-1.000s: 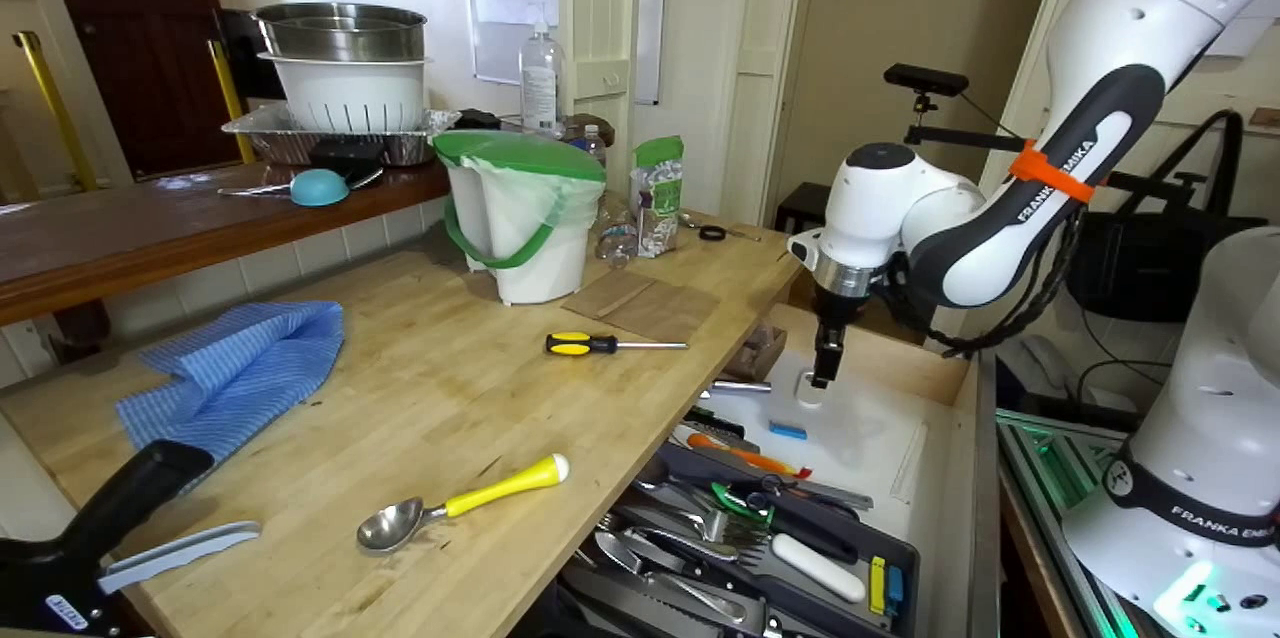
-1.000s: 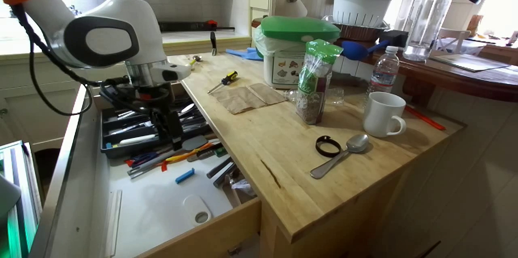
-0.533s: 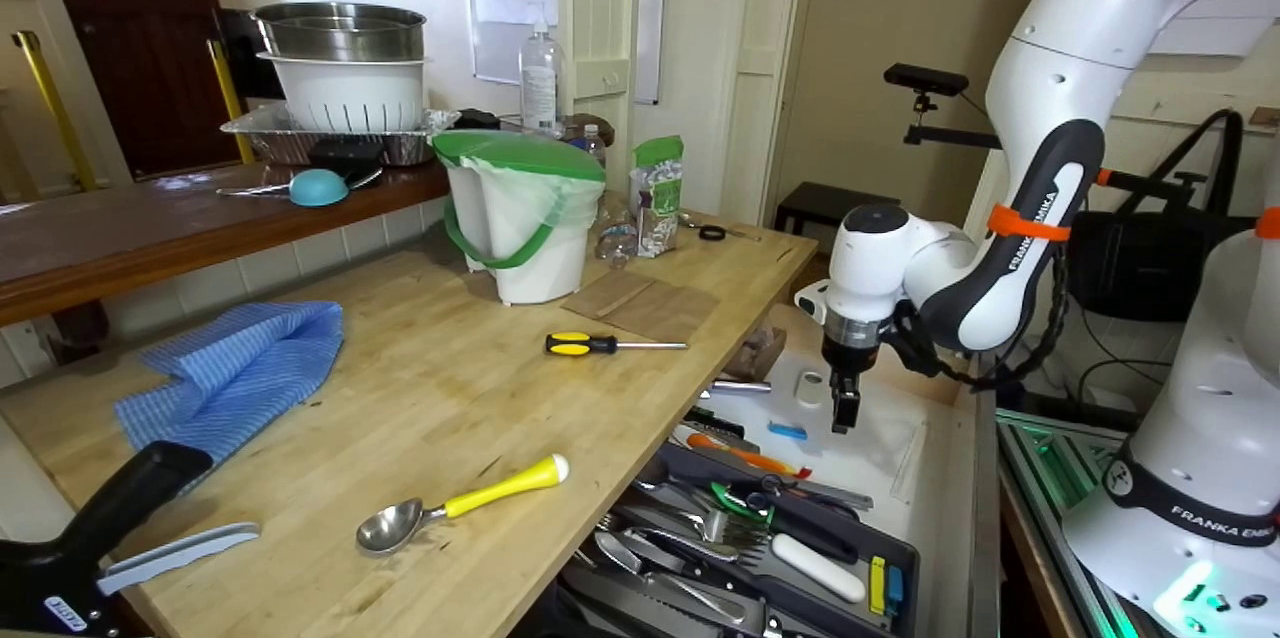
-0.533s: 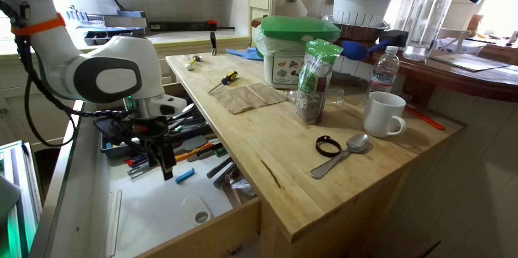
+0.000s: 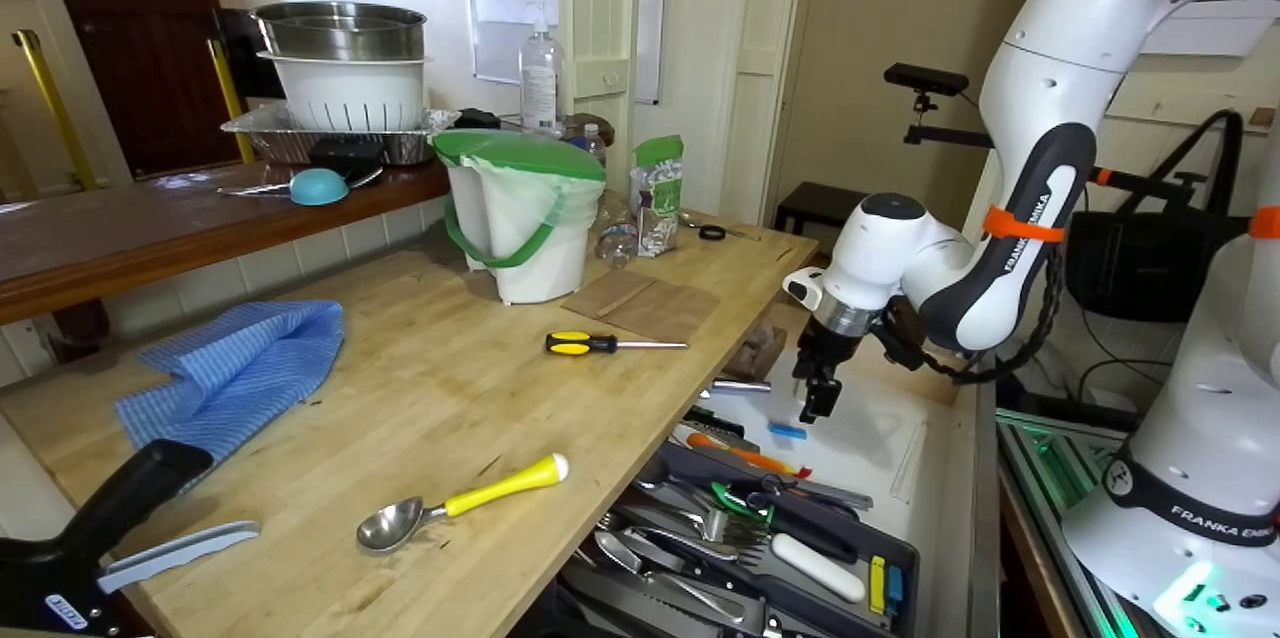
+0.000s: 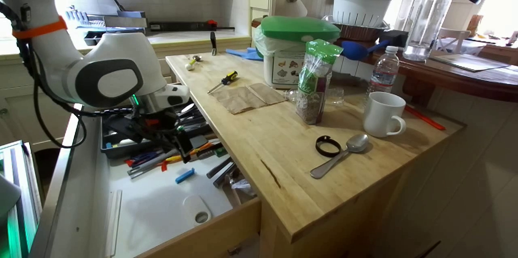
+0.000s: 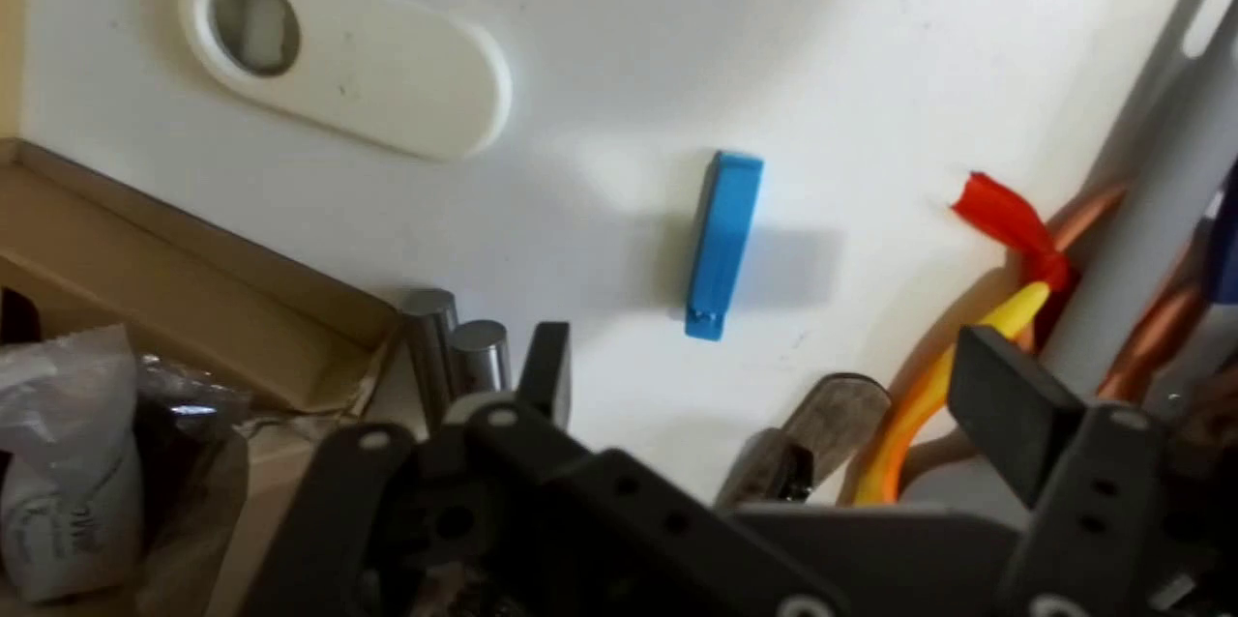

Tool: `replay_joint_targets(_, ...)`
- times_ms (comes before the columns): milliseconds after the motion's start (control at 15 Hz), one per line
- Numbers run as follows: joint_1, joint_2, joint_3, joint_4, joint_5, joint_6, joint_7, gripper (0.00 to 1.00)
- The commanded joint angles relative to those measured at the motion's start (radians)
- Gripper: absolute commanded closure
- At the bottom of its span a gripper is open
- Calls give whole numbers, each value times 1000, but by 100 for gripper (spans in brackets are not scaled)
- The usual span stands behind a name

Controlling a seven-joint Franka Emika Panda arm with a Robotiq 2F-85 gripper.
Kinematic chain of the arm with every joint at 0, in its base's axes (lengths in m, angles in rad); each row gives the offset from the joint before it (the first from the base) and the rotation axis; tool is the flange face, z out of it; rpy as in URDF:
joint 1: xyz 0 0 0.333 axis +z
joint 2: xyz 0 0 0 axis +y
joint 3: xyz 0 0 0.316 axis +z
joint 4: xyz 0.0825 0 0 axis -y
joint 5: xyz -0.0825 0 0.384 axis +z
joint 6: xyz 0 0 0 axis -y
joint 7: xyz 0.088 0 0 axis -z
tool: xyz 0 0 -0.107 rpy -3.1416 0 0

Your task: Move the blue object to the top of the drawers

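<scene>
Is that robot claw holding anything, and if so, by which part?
Nothing is held: the fingers stand apart, and the blue object lies on the drawer floor.

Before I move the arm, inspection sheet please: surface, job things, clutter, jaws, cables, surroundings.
Surface: pale wood worktop, one dark crack-like mark.
Job's things: blue object lies in the open drawer, not yet on the worktop.
Clutter: screwdriver, scoop and blue cloth on the worktop; cutlery tray, with another blue piece, in the drawer.
Jaws: open, holding nothing, above the drawer.
Cables: black cable hangs beside the arm.
Surroundings: dark brown counter alongside the worktop, bearing a bowl stacked on a colander.
</scene>
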Motion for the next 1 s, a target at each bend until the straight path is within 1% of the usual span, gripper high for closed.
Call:
replay_joint_targets(0,-53,90,21,-1,3,101,-26,0)
replay_joint_targets(333,-81,157,14,22,11,98,-16,0)
replay_joint_targets(400,-63,172,14,16,137,111,-121,0)
replay_joint_targets(533,-90,213,49,31,228,119,-173,0)
replay_joint_targets(600,-112,233,78,37,276,120,-208,0)
replay_joint_targets(733,-129,255,119,52,354,111,-262,0)
replay_joint_targets(933,-166,284,180,96,417,91,-305,0)
